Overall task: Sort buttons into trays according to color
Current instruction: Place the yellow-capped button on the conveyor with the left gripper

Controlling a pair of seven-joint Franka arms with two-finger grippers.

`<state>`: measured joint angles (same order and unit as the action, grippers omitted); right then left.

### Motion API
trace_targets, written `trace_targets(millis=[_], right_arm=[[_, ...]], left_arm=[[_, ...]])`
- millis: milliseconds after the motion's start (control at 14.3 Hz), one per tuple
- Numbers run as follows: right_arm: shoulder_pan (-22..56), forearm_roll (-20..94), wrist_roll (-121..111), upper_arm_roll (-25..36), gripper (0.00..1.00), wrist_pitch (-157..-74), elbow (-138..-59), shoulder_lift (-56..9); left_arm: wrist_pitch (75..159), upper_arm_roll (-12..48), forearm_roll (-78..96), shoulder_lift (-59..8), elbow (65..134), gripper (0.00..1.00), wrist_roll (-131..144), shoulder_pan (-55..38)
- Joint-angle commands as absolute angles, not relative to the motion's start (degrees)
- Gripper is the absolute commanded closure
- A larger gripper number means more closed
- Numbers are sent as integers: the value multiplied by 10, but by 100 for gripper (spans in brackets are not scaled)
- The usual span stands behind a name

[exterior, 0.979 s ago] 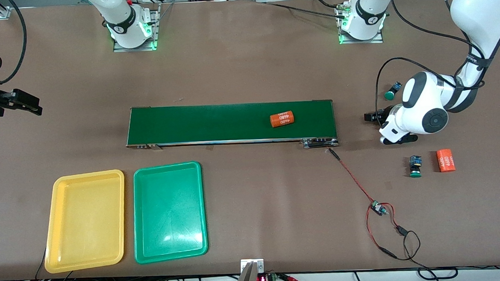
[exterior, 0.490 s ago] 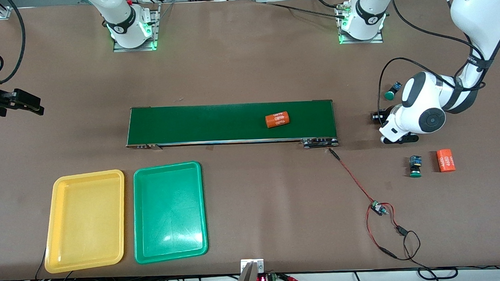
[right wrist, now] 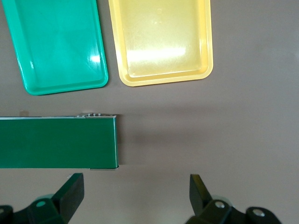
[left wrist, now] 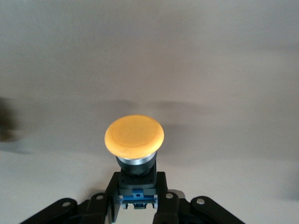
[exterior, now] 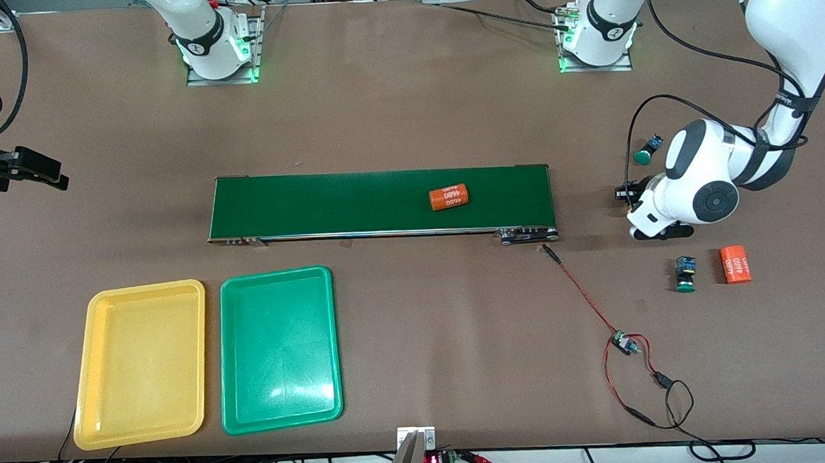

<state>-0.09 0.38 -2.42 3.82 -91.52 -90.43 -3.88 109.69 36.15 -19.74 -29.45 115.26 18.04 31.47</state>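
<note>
My left gripper is low over the table, off the conveyor's end at the left arm's side. It is shut on the black-and-blue body of a yellow-orange button, whose round cap sticks out past the fingers. The arm's hand hides this button in the front view. One green button lies beside that hand, another nearer the front camera. The yellow tray and the green tray lie side by side with nothing in them. My right gripper waits open beyond the right arm's end of the conveyor, with nothing between its fingers.
An orange "4680" cylinder lies on the long dark-green conveyor belt. A second cylinder stands beside the nearer green button. A red-and-black wire with a small board trails from the conveyor's end toward the front edge.
My left gripper has closed on the yellow-orange button. The cylinder on the belt has travelled toward the right arm's end. The right gripper has stayed in place.
</note>
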Motion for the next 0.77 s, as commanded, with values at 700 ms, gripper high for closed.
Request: trace_targets(millis=[700], right_arm=[[-6, 14, 4, 36, 0, -875, -912, -19]], left_arm=[[1043, 490, -98, -350, 1036, 77, 392, 165]])
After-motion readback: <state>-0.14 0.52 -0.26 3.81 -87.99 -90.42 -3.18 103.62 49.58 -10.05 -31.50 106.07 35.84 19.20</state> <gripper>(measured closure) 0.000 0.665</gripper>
